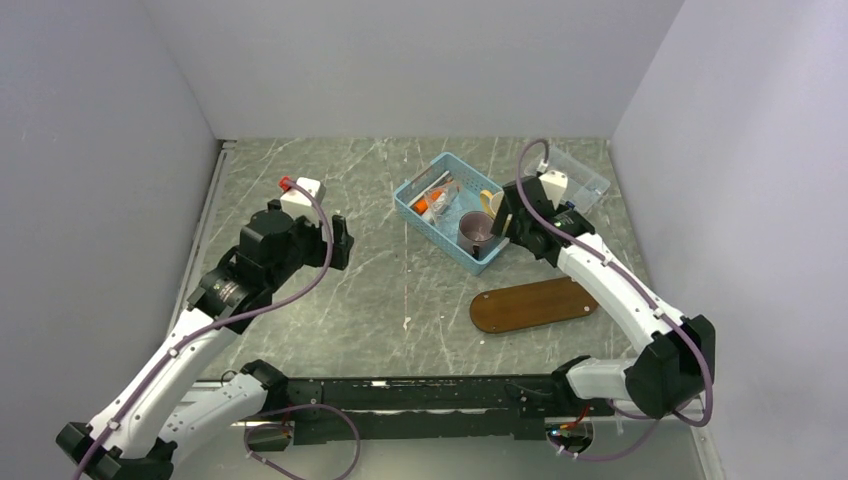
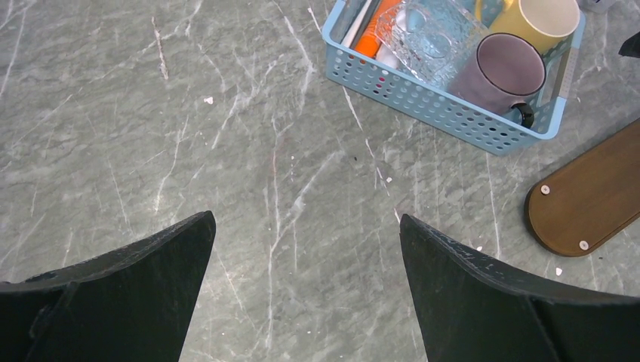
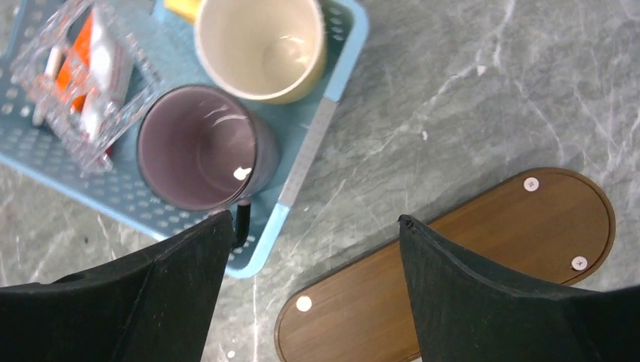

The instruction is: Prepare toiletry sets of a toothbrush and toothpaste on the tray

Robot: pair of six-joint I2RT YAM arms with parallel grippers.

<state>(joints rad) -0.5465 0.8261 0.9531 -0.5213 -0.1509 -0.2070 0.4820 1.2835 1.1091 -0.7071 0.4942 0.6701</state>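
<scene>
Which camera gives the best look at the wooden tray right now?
The top external view: the whole tray shows, lying beside the blue basket. The right wrist view shows it close, but a finger covers part and the frame cuts it. The left wrist view catches only one end.

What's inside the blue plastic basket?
The blue plastic basket holds a purple mug, a yellow mug and a clear glass dish covering an orange tube; whitish items under it are unclear.

basket: blue (image 2: 438,102) | holds: purple mug (image 3: 198,147), yellow cup (image 3: 260,45), clear box (image 3: 121,113)
</scene>
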